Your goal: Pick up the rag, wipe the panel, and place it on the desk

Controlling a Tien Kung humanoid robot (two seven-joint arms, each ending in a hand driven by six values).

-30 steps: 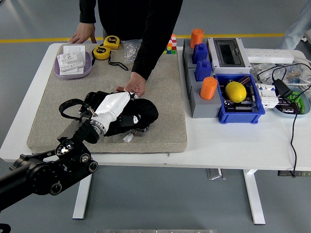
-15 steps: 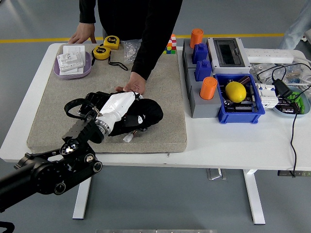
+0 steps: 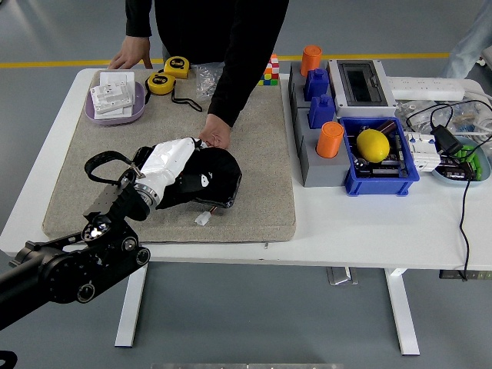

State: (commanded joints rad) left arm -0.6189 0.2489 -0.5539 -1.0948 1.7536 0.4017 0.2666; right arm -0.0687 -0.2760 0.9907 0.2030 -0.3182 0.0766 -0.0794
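Note:
A black rag (image 3: 211, 178) lies bunched on the grey mat (image 3: 261, 161), left of centre. My left hand (image 3: 184, 157), in a white cover, presses down on the rag's left part with its fingers curled into the cloth. The panel underneath is mostly hidden; its glossy black right corner and near edge show beyond the rag, beside a small white connector (image 3: 203, 219). A person's hand (image 3: 215, 138) rests at the rag's far edge, touching it. The person's other hand (image 3: 129, 58) lies flat on the table at the far left. My right arm is out of view.
A purple tray (image 3: 94, 114) of white boxes and two yellow tape measures (image 3: 167, 74) sit at the back left. Right of the mat stand grey holders with orange cups (image 3: 330, 139), a blue bin (image 3: 384, 184) with a lemon, an electrical box (image 3: 357, 81) and cables (image 3: 465, 192).
My left hand slid the rag a little right, then back left and slightly away from me. The rag is now more bunched. The person's hand stayed at its far edge.

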